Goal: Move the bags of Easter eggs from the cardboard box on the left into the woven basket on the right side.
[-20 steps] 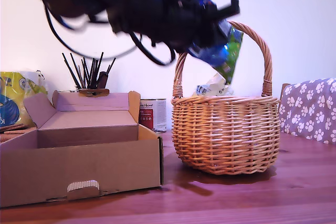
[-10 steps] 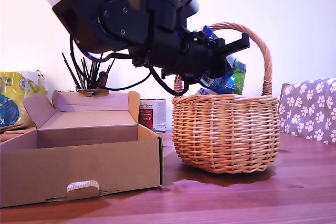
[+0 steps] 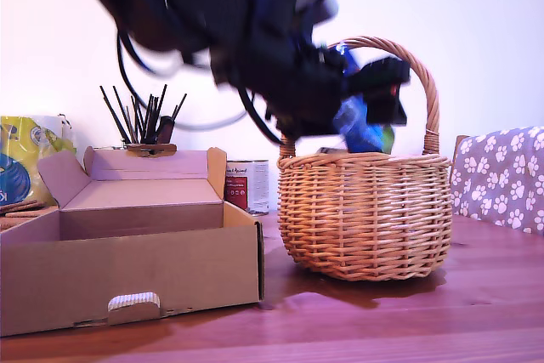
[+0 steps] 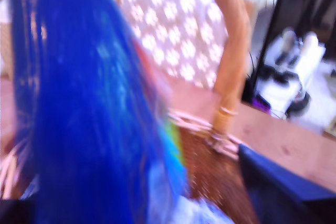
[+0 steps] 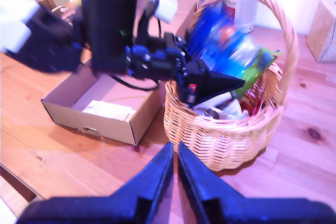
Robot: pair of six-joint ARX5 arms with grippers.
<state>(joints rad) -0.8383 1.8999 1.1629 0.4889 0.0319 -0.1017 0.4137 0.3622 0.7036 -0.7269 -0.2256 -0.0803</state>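
My first gripper (image 3: pixel 367 106) hangs over the woven basket (image 3: pixel 365 210), shut on a blue bag of Easter eggs (image 3: pixel 357 125) whose lower end reaches the rim. In the first wrist view that bag (image 4: pixel 89 108) is a blue blur beside the basket's handle (image 4: pixel 231 66). From above, the bag (image 5: pixel 212 38) hangs over more pouches (image 5: pixel 257 66) lying in the basket (image 5: pixel 231 129). The cardboard box (image 3: pixel 127 269) stands open at the exterior view's left; inside shows only a whitish sheet (image 5: pixel 107 109). My second gripper (image 5: pixel 176 157) is high above the table, shut and empty.
Behind the box are a yellow-and-blue bag (image 3: pixel 21 159), a holder of black sticks (image 3: pixel 144 121) and a tin (image 3: pixel 248 184). A paw-print cushion (image 3: pixel 501 176) sits at the exterior view's right. Everything rests on a wooden table (image 3: pixel 382 320).
The first arm has swung down and towards the exterior view's right with the bag, from above the handle to the basket's rim. It is still moving and blurred.
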